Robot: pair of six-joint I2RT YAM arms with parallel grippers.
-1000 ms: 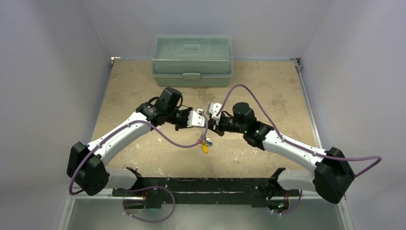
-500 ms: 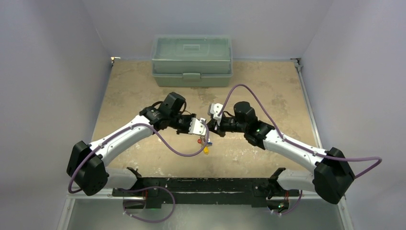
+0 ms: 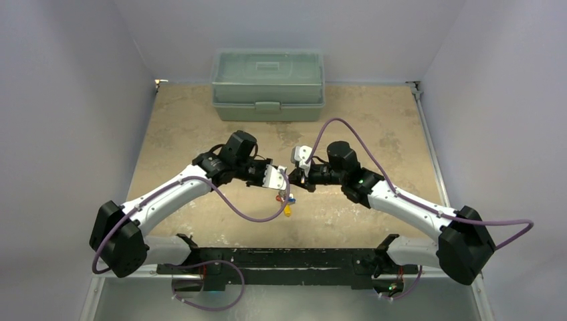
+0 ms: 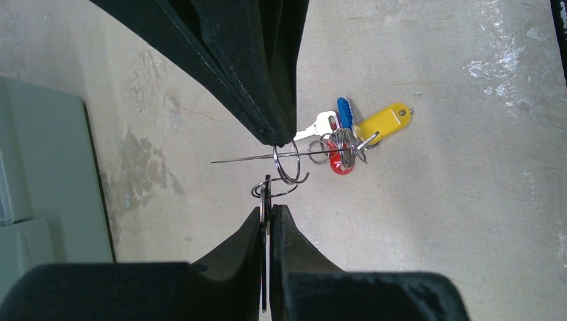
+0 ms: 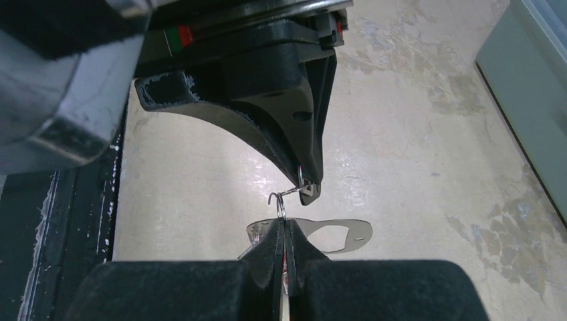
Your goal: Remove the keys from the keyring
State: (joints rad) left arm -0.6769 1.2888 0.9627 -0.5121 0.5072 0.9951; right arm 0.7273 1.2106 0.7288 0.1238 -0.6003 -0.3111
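Note:
Both grippers meet above the middle of the table. My left gripper is shut on a thin dark flat tag of the keys. My right gripper is shut on a stretched wire split ring that links to that tag. The keyring, a flat grey oval loop, hangs by the right fingertips and shows edge-on in the left wrist view. The other keys dangle below: a silver key with blue, yellow and red tags.
A green lidded toolbox stands at the back of the tan table. A black bar runs along the near edge between the arm bases. Purple cables loop off both arms.
The left gripper has turned a little but barely moved. The dangling keys shifted slightly with it. Both grippers stayed shut.

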